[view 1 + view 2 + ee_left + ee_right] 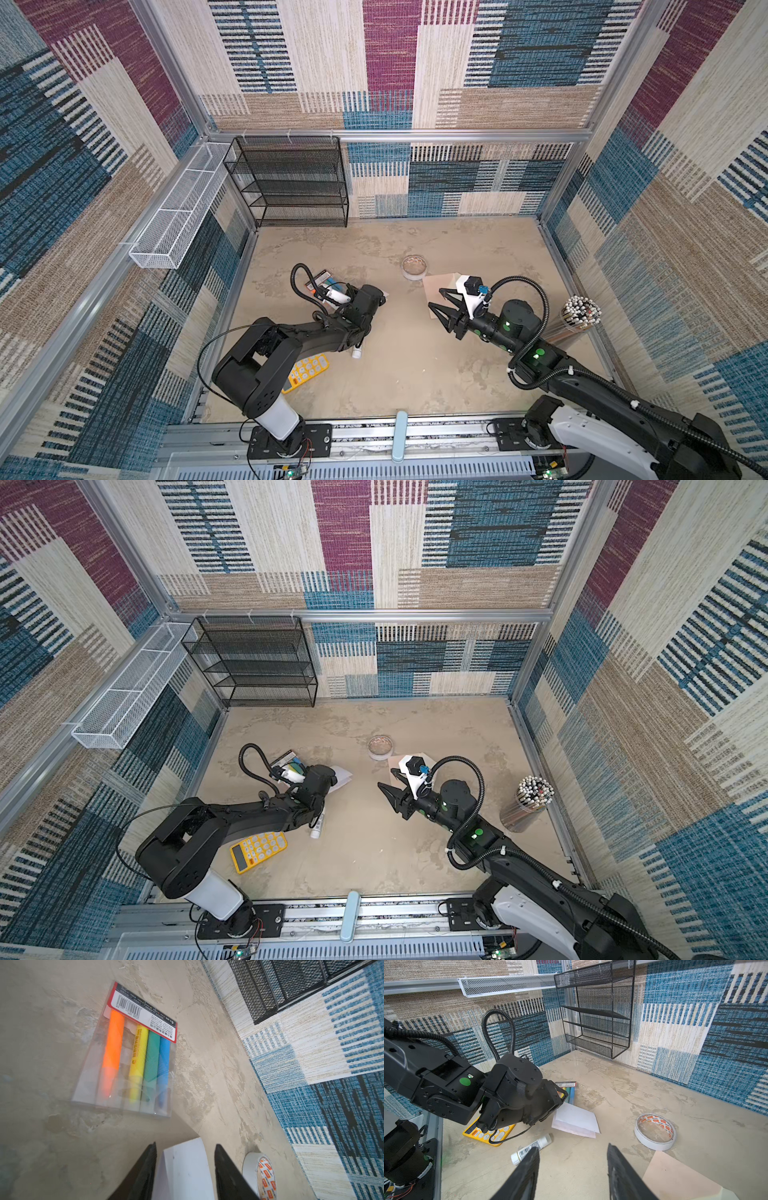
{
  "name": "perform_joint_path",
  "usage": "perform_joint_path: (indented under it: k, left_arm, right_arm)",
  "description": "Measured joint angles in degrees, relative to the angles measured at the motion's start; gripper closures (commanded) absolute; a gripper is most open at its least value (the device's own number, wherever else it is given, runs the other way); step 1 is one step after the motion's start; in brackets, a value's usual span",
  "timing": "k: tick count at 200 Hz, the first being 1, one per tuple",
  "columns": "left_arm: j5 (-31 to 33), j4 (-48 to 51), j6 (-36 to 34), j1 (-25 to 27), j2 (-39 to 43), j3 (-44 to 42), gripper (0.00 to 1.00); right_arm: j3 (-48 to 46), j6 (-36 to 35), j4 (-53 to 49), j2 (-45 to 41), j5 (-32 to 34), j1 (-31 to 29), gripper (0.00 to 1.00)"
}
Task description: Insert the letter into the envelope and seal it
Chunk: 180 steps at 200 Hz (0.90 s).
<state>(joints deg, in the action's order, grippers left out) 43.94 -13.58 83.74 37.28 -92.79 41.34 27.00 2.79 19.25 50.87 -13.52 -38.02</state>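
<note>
**Left end effector (186,1145) open over the letter (182,1169); right end effector (573,1147) open near the envelope (675,1176)**

The left end effector's fingers stand apart, and the white sheet shows between them. Contact with either finger cannot be confirmed. The right end effector is likewise parted, with only bare counter (591,1088) between its fingers.

The letter (575,1120) lies flat on the counter. In the right wrist view it is folded, a lower layer projecting past the upper along one long edge. One end lies beneath the left end effector, and the free end is turned toward the tape roll (639,1136). Both top views show only a white corner beyond the arm, so its long axis cannot be read there.

The envelope lies flat on the counter, just beside the tape roll and well apart from the letter. The right wrist view cuts it off at the frame edge, with a cream strip of flap at one corner. In a top view the right arm covers most of the envelope (438,281), so its long axis cannot be told.

The highlighter pack (135,1053) appears whole only in the left wrist view.
</note>
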Motion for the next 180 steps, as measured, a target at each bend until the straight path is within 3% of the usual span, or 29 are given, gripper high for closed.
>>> perform_joint_path:
  k: [125, 180]
  left_arm:
    - [-5.8, 1.6, 2.2, 4.9, -4.6, 3.7, 0.38]
    - [-8.4, 3.0, 3.1, 6.8, -3.6, 5.4, 0.25]
  right_arm:
    - [-1.2, 1.6, 1.1, -0.1, 0.0, 0.0, 0.45]
    - [-1.4, 1.6, 1.4, -0.2, 0.6, 0.0, 0.44]
